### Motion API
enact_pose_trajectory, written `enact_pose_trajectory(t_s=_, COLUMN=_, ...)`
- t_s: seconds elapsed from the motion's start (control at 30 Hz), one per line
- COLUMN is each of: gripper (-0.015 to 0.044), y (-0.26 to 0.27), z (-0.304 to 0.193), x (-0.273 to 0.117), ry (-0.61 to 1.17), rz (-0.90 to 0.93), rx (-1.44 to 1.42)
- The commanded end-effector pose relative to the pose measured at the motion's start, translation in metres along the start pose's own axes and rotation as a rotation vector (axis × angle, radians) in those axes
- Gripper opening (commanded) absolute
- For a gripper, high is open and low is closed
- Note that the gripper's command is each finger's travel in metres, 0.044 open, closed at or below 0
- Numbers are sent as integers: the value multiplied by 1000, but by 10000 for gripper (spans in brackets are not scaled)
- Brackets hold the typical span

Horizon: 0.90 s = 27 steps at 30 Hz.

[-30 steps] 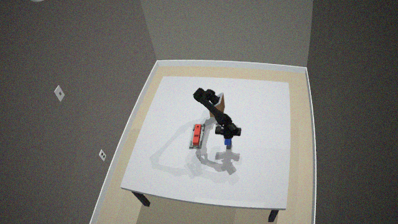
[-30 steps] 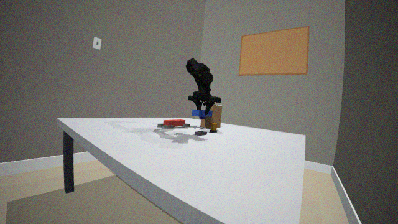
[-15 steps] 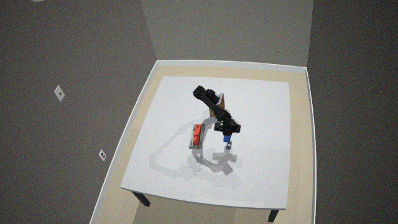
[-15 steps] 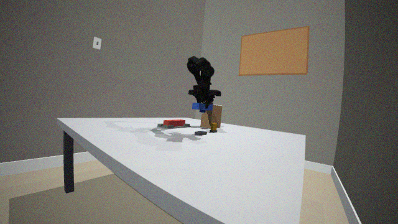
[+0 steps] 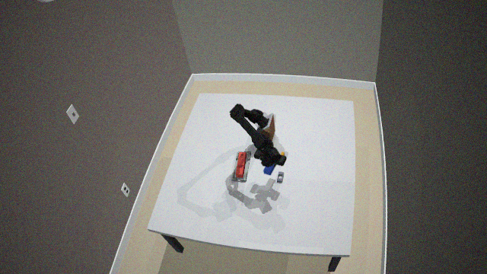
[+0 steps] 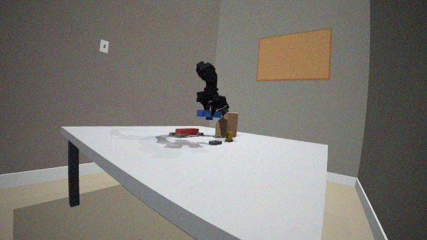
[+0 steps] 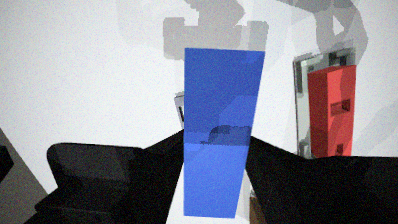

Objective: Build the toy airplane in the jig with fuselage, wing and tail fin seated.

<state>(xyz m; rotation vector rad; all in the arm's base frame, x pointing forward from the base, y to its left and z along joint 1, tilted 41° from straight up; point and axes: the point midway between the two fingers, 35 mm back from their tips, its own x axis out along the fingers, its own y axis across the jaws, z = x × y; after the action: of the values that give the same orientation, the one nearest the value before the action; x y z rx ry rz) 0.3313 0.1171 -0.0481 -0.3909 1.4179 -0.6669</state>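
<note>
Top view gives you the broad white surface (image 5: 323, 152) (image 6: 267, 173) (image 7: 100, 100), with the cradle (image 5: 248, 167) (image 6: 181, 136) (image 7: 300, 85) resting on it; take that cradle as your landmark. Your black arm (image 5: 249, 131) (image 6: 210, 80) reaches over beside it, to its right in this view. An upright brown block (image 5: 272, 129) (image 6: 233, 125) (image 7: 256, 212) stands beyond the cradle, up and to the right of it. Inside the cradle you have the red fuselage (image 5: 240, 165) (image 6: 187, 131) (image 7: 332, 130), lying lengthwise and apparently flat, its two sockets facing up and unfilled. The blue wing (image 5: 268, 170) (image 6: 203, 113) (image 7: 217, 100) is raised off the surface, to the right of the cradle and apart from it, its tab pointing down. You have it gripped in the claw (image 5: 273, 161) (image 6: 211, 111) (image 7: 217, 137), whose fingers stand about half open and press on the wing from both sides. Farther right of the cradle, past the wing, a small grey holder (image 5: 280, 180) (image 6: 215, 143) (image 7: 179, 107) sits on the surface. Near that holder, also well apart from the cradle, is your yellow tail fin (image 5: 282, 154) (image 6: 229, 135), upright on a dark base (image 6: 229, 141)
</note>
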Motion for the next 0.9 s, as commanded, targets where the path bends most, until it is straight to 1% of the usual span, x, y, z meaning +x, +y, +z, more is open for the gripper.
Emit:
enact_pose_trajectory(t_s=0.0, gripper=0, y=-15, z=7, x=0, ry=-3, rz=6, rx=80)
enact_pose_trajectory(t_s=0.87, gripper=0, y=-98, z=27, x=12, ry=-3, rz=13, rx=519)
